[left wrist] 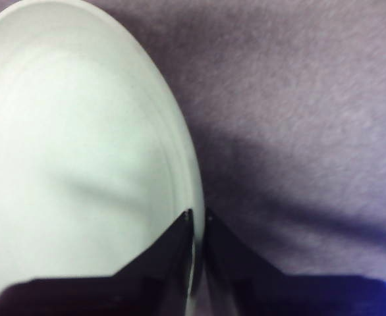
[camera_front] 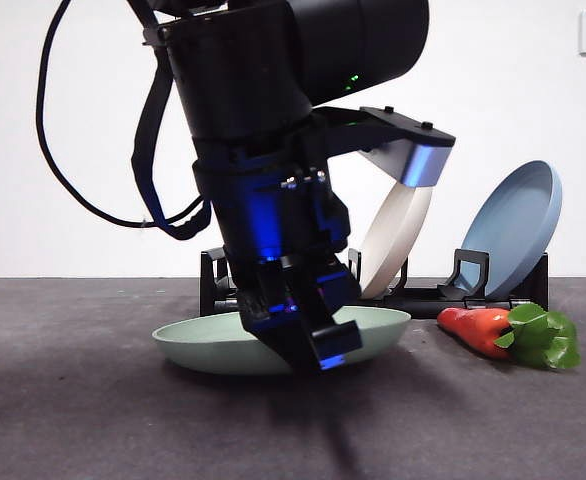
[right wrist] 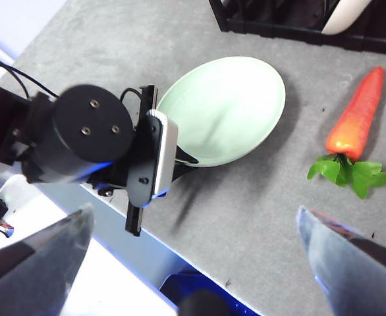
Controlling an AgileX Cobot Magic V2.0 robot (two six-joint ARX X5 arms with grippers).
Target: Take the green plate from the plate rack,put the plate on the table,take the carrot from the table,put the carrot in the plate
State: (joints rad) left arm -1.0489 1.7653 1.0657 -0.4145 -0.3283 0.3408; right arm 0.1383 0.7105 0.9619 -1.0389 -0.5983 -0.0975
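Note:
The pale green plate [camera_front: 213, 345] [right wrist: 226, 105] lies low on the dark grey table [camera_front: 93, 420], in front of the black plate rack [camera_front: 443, 298]. My left gripper [camera_front: 308, 345] [left wrist: 198, 214] reaches down from above and is shut on the plate's near rim [left wrist: 81, 151], one jaw inside the rim and one outside. The orange carrot [camera_front: 483, 328] [right wrist: 358, 118], its green leaves towards the front, lies on the table right of the plate. My right gripper [right wrist: 193, 263] hangs open high above the table's front, over the plate and carrot, holding nothing.
A cream plate [camera_front: 393, 245] and a blue plate [camera_front: 513, 225] lean in the rack [right wrist: 278, 26] behind. The left arm's black cable loops at the upper left of the front view. The table's front edge runs just below the left gripper in the right wrist view.

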